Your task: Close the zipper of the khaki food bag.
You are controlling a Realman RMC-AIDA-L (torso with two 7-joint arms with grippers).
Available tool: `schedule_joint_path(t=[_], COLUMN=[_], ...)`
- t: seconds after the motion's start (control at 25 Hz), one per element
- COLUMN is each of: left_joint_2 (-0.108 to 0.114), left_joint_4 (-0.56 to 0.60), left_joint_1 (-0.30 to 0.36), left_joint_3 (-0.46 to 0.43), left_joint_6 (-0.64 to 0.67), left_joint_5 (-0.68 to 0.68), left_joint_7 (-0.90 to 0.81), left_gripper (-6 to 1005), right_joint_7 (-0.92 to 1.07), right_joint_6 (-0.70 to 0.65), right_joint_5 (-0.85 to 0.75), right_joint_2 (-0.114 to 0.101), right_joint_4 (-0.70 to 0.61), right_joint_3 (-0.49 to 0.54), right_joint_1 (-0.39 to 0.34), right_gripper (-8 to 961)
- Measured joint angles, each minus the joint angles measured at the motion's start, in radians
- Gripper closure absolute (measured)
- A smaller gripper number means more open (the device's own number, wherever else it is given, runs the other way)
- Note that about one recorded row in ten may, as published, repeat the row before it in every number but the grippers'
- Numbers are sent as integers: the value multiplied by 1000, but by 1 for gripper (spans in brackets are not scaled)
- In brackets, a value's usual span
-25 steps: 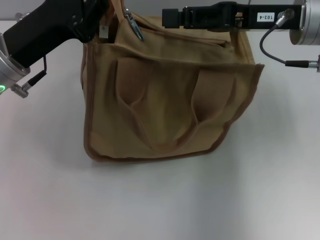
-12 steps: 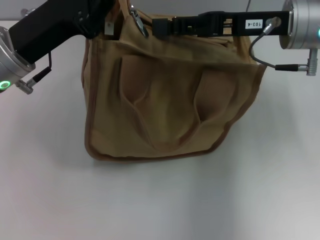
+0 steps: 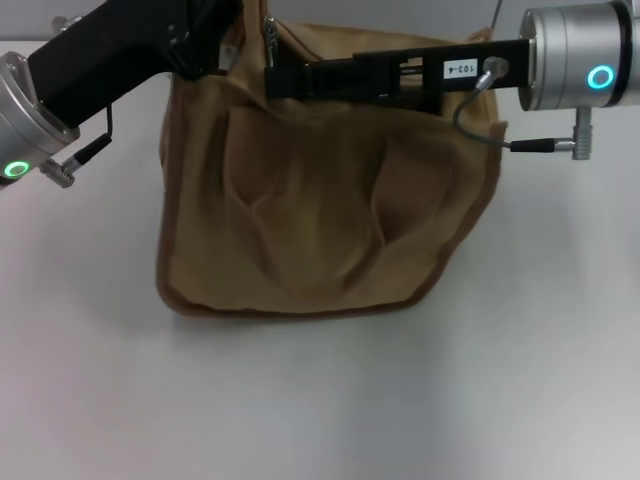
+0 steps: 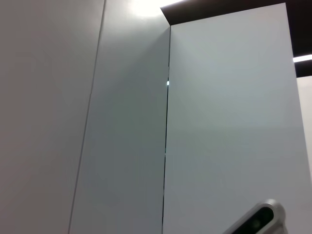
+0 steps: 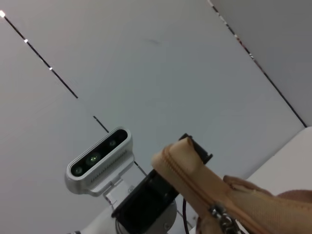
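The khaki food bag [image 3: 320, 200] stands on the white worktop [image 3: 320, 400], front pocket and both flat loop handles toward the robot, its top edge at the far side of the head view. The zipper [image 5: 195, 183] runs along the top panel from the robot's left to its right — that is its long axis, and the axis any closing pull must follow.

The pull tab [image 3: 269, 35], small and bright metal, stands at the left end of that line, at the bag's top-left corner. The right gripper [image 3: 278, 78] reaches in from the robot's right, its long black body lying almost parallel to the zipper, tip just beside and below the tab. Contact with the tab cannot be confirmed; whether its fingers are apart or together cannot be told.

The left gripper [image 3: 205, 45] is at the same corner of the bag, apparently against the fabric edge; its fingers are nearly closed. The left wrist view shows wall panels and part of the other arm's wrist camera.

Materials: soft tan canvas, slumped and creased, darker brown piping at the seams. In the right wrist view the zipper tape bulges upward with the metal slider [image 5: 222, 217] low in frame — judged likely to buckle unless the corner is held taut.
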Motion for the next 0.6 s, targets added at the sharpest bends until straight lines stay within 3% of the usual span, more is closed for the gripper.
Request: schedule_joint_path(t=[0.6], left_joint_2=[0], left_joint_4=[6], left_joint_1=[-3], left_joint_3=[12], left_joint_6=[0], left_joint_5=[-6], left_joint_7=[-2], left_gripper=[935], right_joint_7=[-44], right_joint_6=[20], right_joint_5=[3], right_joint_2=[13], right_joint_4=[-18], right_joint_3=[6], right_joint_1=[10], right_gripper=[524])
